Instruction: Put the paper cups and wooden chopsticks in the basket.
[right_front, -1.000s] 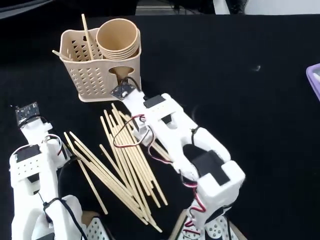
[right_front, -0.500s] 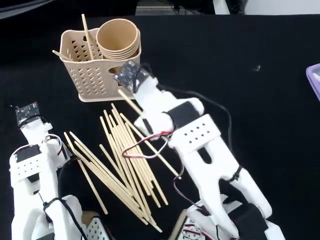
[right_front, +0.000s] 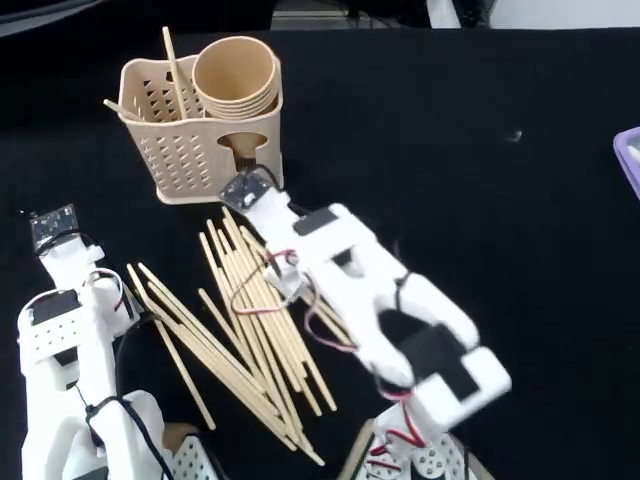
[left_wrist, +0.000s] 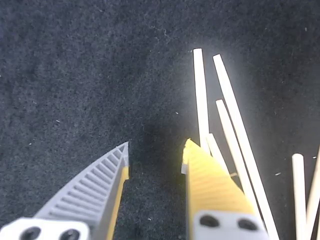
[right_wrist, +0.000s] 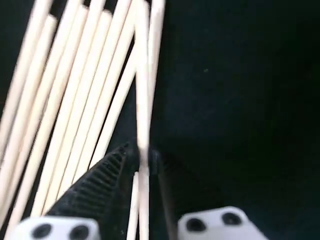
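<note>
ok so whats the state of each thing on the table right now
basket: upright, cups and a couple of chopsticks inside
paper cups: nested in one stack, upright in the basket
loose chopsticks: lying in a pile on the table
left gripper: open, empty, beside chopstick ends
right gripper: shut on a single chopstick, over the pile

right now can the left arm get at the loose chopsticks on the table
Probably yes: the left gripper is open, and the chopsticks lie right beside it with nothing between.
</note>
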